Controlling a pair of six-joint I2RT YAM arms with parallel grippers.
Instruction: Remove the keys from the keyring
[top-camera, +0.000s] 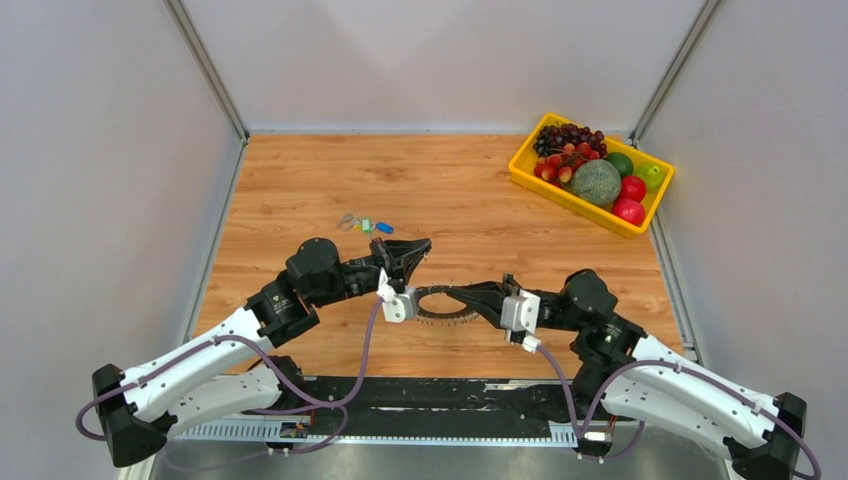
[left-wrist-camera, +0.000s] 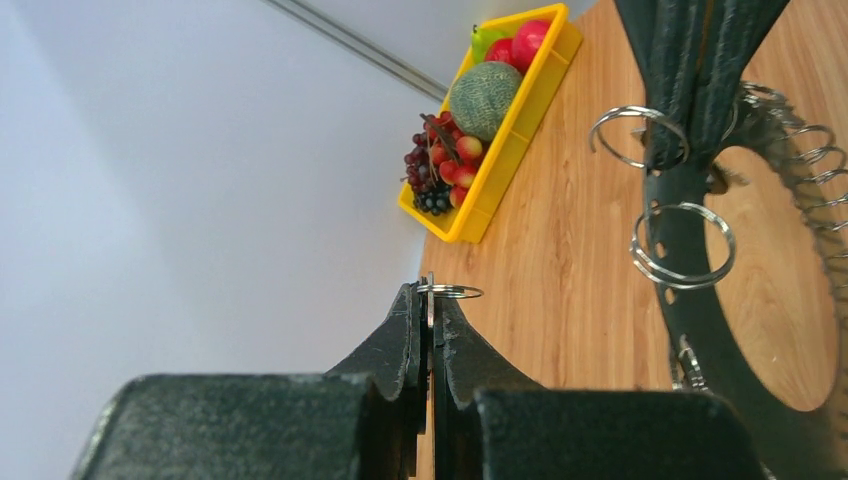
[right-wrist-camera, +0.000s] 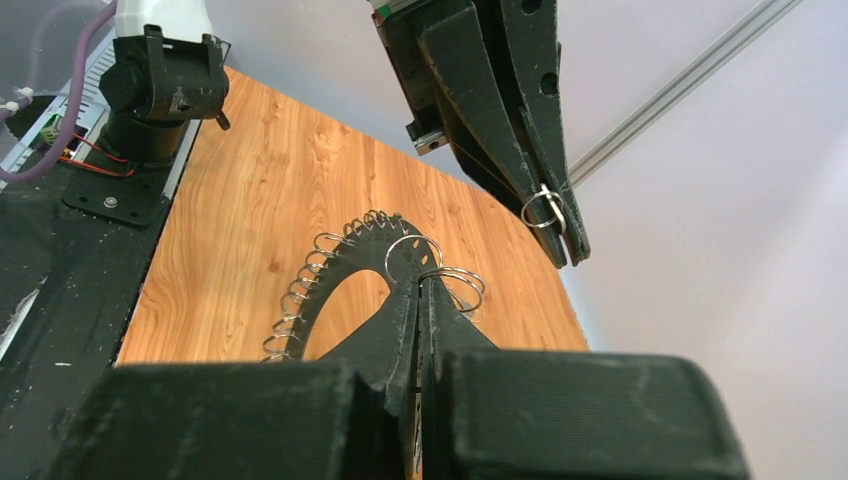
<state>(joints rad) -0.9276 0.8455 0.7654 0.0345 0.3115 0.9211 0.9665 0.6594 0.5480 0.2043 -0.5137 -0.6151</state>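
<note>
The keyring (top-camera: 440, 318) is a large dark ring with small silver split rings along its rim, held up tilted over the table's near middle. My right gripper (top-camera: 452, 293) is shut on its near edge, as the right wrist view (right-wrist-camera: 420, 285) shows, with the keyring (right-wrist-camera: 310, 300) beyond it. My left gripper (top-camera: 424, 244) is just up-left of the ring, apart from it. It is shut on a thin silver key (left-wrist-camera: 431, 300) with a small split ring on top. Several loose keys (top-camera: 362, 222) with blue and green tags lie farther back on the left.
A yellow tray (top-camera: 520, 165) of fruit stands at the back right, also in the left wrist view (left-wrist-camera: 500, 170). Grey walls close in the table on the left, back and right. The arm bases sit at the near edge.
</note>
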